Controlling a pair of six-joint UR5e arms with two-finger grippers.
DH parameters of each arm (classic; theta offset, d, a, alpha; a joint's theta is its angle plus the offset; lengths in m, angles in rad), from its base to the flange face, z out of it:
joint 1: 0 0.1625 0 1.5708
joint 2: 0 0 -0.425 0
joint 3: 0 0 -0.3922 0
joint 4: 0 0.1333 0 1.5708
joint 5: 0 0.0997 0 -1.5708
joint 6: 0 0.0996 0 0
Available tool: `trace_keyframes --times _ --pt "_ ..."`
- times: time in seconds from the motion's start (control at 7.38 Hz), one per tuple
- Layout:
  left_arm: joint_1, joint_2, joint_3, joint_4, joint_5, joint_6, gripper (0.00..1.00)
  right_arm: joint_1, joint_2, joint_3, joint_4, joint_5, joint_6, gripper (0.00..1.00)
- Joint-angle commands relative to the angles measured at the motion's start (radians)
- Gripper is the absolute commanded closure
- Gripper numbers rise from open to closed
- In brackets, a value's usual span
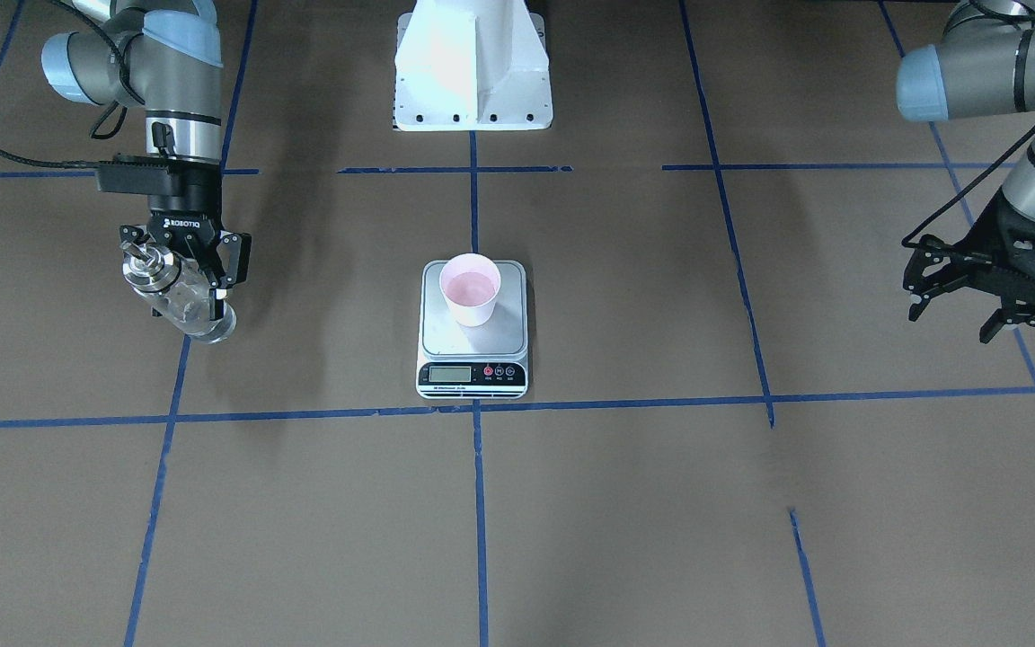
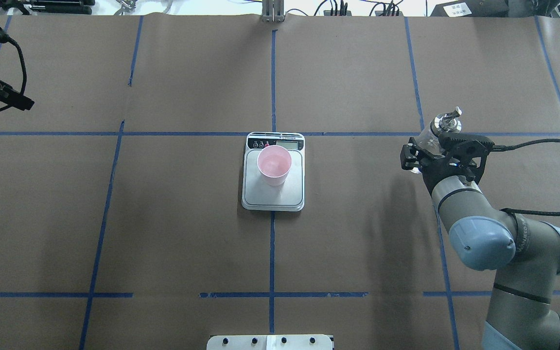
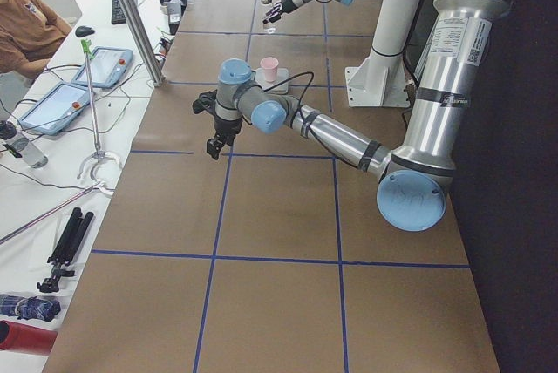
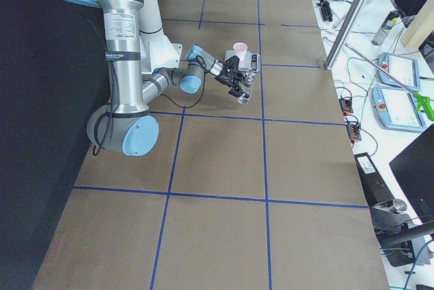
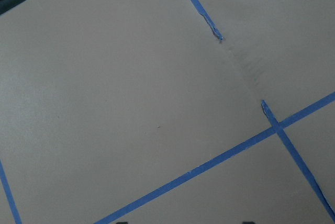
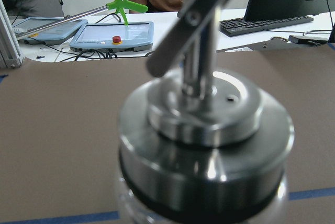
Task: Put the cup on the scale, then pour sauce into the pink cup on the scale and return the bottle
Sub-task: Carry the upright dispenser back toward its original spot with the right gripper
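The pink cup (image 1: 470,289) stands upright on the scale (image 1: 473,349) at the table's middle; it also shows in the overhead view (image 2: 274,165) on the scale's platform (image 2: 272,198). My right gripper (image 1: 185,288) is shut on the glass bottle (image 1: 205,323) and holds it tilted above the table, well to my right of the scale. The bottle's silver cap and spout (image 2: 447,122) stick out past the gripper (image 2: 421,153) and fill the right wrist view (image 6: 209,130). My left gripper (image 1: 976,301) is open and empty, far off to my left.
The white robot base (image 1: 473,72) stands behind the scale. Blue tape lines (image 1: 479,503) cross the brown table cover. An operators' desk with tablets (image 3: 61,98) and a seated person (image 3: 26,24) lies beyond the table's far edge.
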Motion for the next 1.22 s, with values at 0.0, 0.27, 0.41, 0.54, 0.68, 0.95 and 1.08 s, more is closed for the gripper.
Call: trace_keyframes --times 0.0,0.27,0.41,0.54,0.68,0.95,1.08 --pt "0.002 -0.001 0.001 0.000 0.000 0.000 0.22 -0.008 -0.007 -0.013 0.004 -0.002 0.000 1.00" --pt "0.002 -0.001 0.001 0.000 0.000 0.000 0.22 -0.008 -0.009 -0.039 0.013 -0.001 0.010 1.00" --pt "0.002 -0.001 0.001 0.002 0.000 0.000 0.22 -0.008 -0.038 -0.058 0.083 0.001 0.012 1.00" --pt "0.002 -0.001 0.001 0.002 0.000 0.000 0.22 -0.010 -0.050 -0.102 0.185 0.003 0.010 1.00" --pt "0.002 -0.001 -0.001 0.002 0.000 0.000 0.22 -0.011 -0.049 -0.128 0.208 0.001 0.010 1.00" --pt "0.000 -0.001 -0.002 0.002 0.000 0.000 0.22 -0.014 -0.049 -0.130 0.208 0.000 0.009 1.00" --pt "0.000 -0.001 -0.004 0.002 0.000 0.000 0.22 -0.014 -0.049 -0.130 0.208 0.000 0.007 1.00"
